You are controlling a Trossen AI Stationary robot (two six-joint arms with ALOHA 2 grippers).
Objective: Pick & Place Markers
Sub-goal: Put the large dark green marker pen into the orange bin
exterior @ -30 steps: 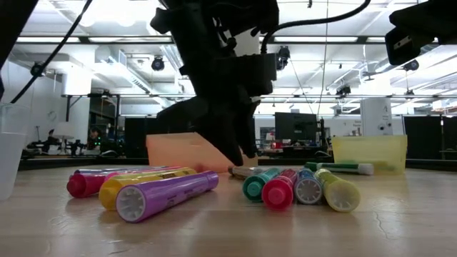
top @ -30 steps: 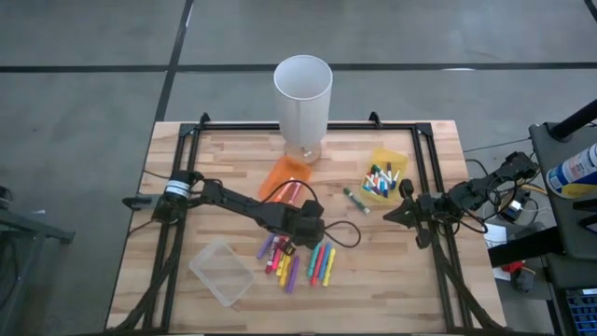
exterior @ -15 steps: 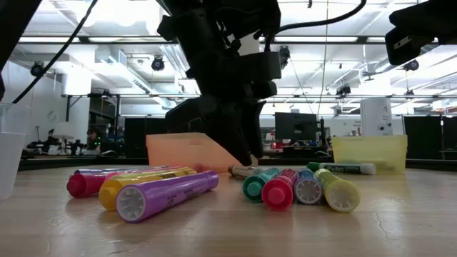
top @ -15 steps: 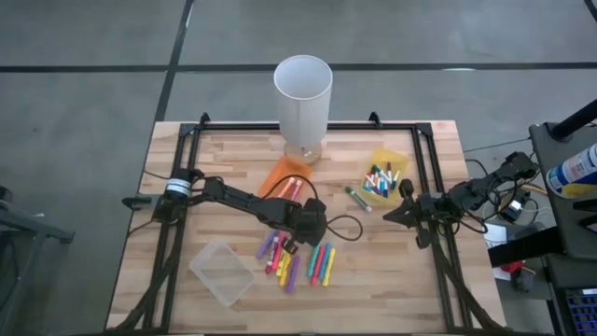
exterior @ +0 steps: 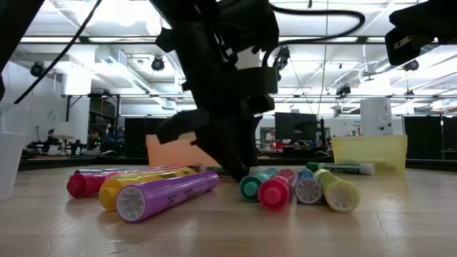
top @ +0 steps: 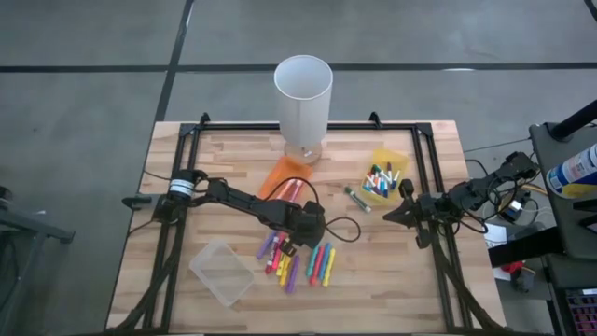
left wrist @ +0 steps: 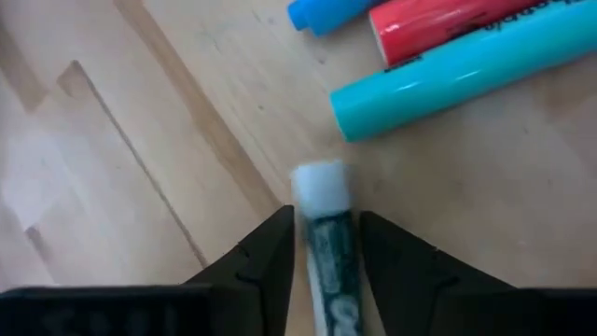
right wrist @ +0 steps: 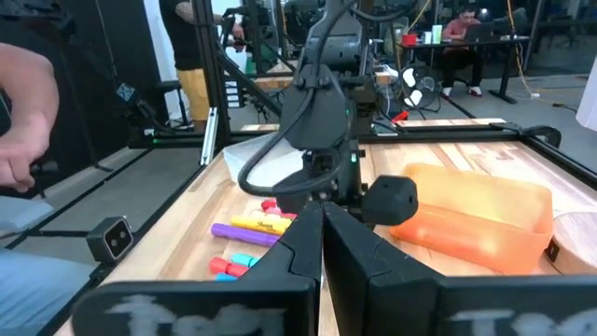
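Observation:
Several markers (top: 297, 263) lie in a loose pile on the wooden table, seen close up in the low view (exterior: 168, 193). My left gripper (top: 293, 245) is open and low over the pile's far edge, pointing steeply down (exterior: 234, 170). Its fingers stand on either side of a dark green marker (left wrist: 328, 245) with a white cap (left wrist: 321, 183), which lies flat on the table and runs along the fingers. My right gripper (top: 392, 215) is shut and level at the table's right side, holding nothing (right wrist: 322, 238). My left gripper straddles the green marker's body (left wrist: 326, 271) just behind the white cap, coming from above and slanting down. The fingers (left wrist: 270, 266) lie along the marker, close at both sides. Whether they touch it I cannot tell. The marker rests on the table.
A teal marker (left wrist: 466, 61), a red one (left wrist: 438, 23) and a blue one (left wrist: 322, 11) lie just beyond the fingertips. An orange bin (top: 283, 180), a yellow bin with markers (top: 382, 177), a clear bin (top: 222, 272), a tall white cylinder (top: 303, 93) and a lone green marker (top: 355, 199) are also there.
My left gripper has come down toward the table at the far edge of the marker pile and tipped a little steeper, its fingertips now at marker height. Its opening looks the same.

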